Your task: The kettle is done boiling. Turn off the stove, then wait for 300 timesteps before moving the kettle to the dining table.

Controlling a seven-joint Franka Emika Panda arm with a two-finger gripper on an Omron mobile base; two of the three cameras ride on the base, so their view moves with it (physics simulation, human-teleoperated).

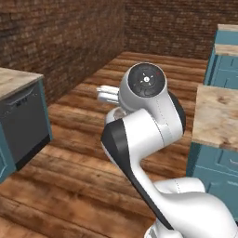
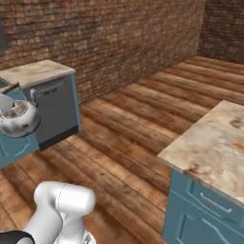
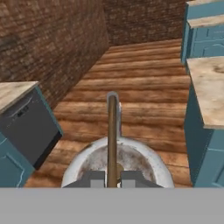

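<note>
The silver kettle (image 3: 135,162) hangs just below the hand camera, its thin arched handle (image 3: 112,127) running straight up between my fingertips. My gripper (image 3: 112,178) is shut on that handle. The right base view has the kettle (image 2: 19,119) in the air at the far left, above the wooden floor and in front of a teal counter. The stove and the dining table are out of view.
A teal counter with a dark dishwasher front (image 1: 23,122) (image 2: 56,107) stands on the left. On the right stands a teal cabinet with drawers and a beige stone top (image 2: 214,147) (image 1: 217,118). Wooden floor (image 3: 140,94) runs ahead to a brick wall (image 2: 119,43).
</note>
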